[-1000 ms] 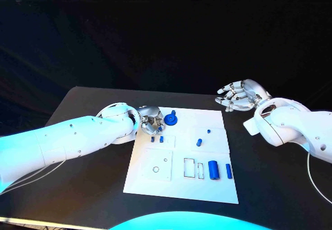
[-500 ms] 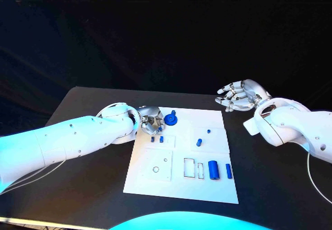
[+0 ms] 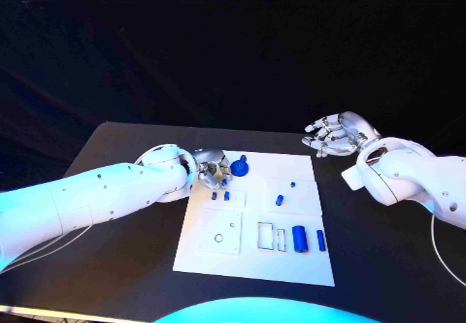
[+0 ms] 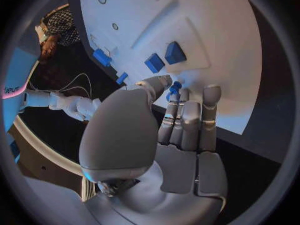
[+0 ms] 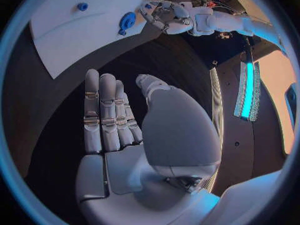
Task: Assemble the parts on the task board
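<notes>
Black tabletop (image 3: 126,262) carries the flat white task board (image 3: 257,259), its small blue parts (image 3: 300,238) scattered over it. At the board's far left corner the silver left hand (image 3: 212,170) pinches what looks like a tiny blue peg (image 4: 174,88) between thumb and finger, beside a round blue disc (image 3: 239,166). Off the board's right side, the silver right hand (image 3: 333,133) hovers empty, fingers straight.

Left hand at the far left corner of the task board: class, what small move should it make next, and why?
Probably open the fingers further to let go of the small blue part it pinches, since the part already rests on the white surface.
</notes>
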